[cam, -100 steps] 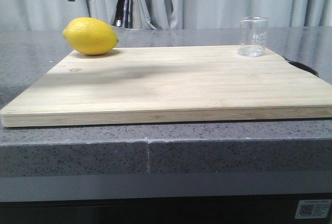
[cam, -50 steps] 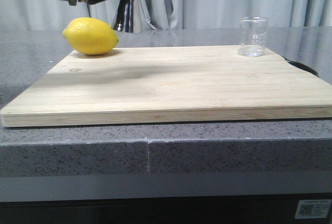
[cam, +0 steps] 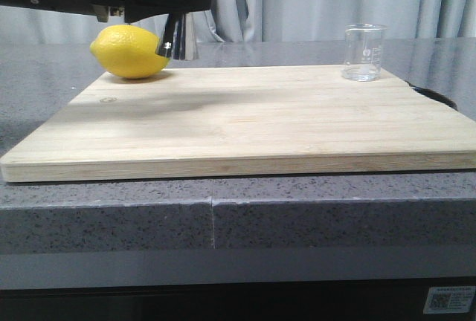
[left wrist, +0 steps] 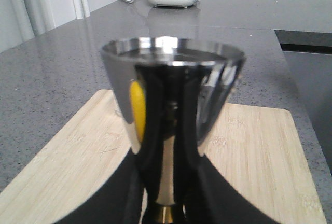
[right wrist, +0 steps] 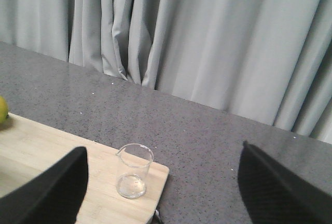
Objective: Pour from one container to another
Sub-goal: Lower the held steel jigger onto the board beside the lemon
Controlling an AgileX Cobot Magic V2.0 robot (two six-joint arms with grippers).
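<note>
Since the earlier frames the left arm has come lower at the upper left of the front view, so the steel jigger (cam: 172, 39) it carries now hangs in front of the right end of the lemon (cam: 129, 52) — in the left wrist view the left gripper (left wrist: 165, 203) is pinched around the jigger's gold-banded waist. The cutting board (cam: 245, 124) fills the middle of the front view. At its far right corner the glass beaker (cam: 364, 53) stands upright, and the right gripper (right wrist: 161, 193) — seen only in its own wrist view — is held off to the side of it with its fingers (right wrist: 52, 190) spread wide.
</note>
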